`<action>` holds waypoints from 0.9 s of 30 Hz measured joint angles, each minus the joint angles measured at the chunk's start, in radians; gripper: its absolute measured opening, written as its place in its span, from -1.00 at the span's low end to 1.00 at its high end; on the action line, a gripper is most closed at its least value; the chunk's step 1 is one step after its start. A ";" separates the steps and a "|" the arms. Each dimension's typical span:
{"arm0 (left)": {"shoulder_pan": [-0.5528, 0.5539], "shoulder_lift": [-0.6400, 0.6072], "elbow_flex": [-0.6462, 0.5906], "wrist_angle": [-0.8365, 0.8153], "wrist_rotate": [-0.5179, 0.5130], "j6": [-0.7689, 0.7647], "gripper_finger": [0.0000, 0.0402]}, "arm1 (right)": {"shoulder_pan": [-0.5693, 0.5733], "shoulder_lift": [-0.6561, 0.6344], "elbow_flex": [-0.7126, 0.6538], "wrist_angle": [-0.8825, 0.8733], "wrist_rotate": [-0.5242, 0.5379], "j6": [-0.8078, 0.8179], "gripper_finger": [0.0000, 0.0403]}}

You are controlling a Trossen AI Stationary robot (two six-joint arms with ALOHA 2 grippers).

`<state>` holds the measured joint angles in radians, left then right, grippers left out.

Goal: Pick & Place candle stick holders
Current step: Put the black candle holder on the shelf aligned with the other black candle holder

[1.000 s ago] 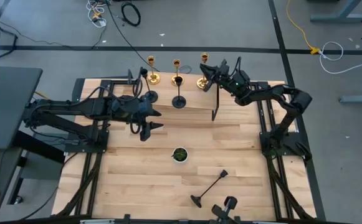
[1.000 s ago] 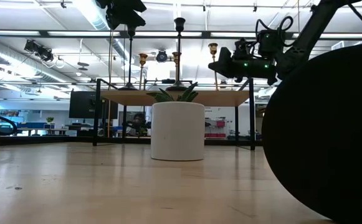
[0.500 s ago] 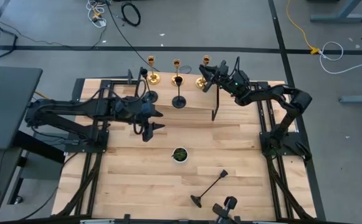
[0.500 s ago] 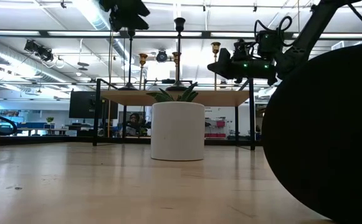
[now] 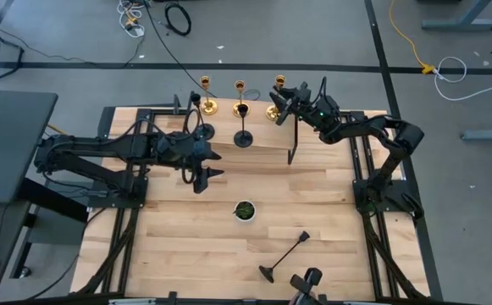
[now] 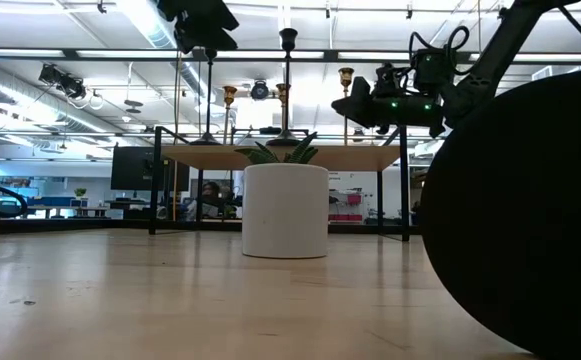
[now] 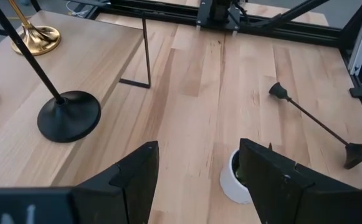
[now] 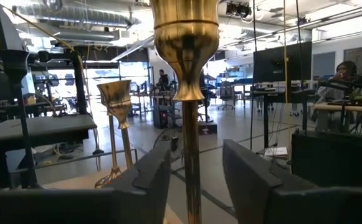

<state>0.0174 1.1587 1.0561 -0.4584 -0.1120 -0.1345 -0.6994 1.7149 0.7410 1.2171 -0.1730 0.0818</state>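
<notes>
Since a moment ago, my right tool [image 5: 281,96] has spread its fingers off the gold candle stick holder [image 8: 185,93], now standing free between them on the raised shelf [image 5: 262,140] at the worktop's far edge. I should retreat straight back, brushing nothing. My left tool [image 7: 196,180] waits open mid-worktop.

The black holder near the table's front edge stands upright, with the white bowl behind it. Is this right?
Not quite. In the high view that black holder lies on its side on the table; it does not stand upright. The white bowl is behind it, as you say.
</notes>
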 joint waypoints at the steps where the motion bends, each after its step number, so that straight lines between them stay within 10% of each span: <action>1: 0.000 0.000 0.000 -0.002 0.000 0.000 0.11 | 0.000 0.000 0.000 0.000 0.000 0.000 -0.24; 14: 0.000 0.000 0.000 -0.003 0.000 -0.001 0.11 | 0.001 -0.001 0.000 0.001 -0.006 0.000 0.28; 27: 0.000 0.000 0.000 -0.003 0.001 -0.011 0.11 | 0.003 -0.128 0.000 -0.155 -0.055 -0.064 0.36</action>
<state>0.0174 1.1584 1.0561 -0.4611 -0.1112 -0.1452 -0.6964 1.5870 0.7406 1.0616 -0.2279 0.0180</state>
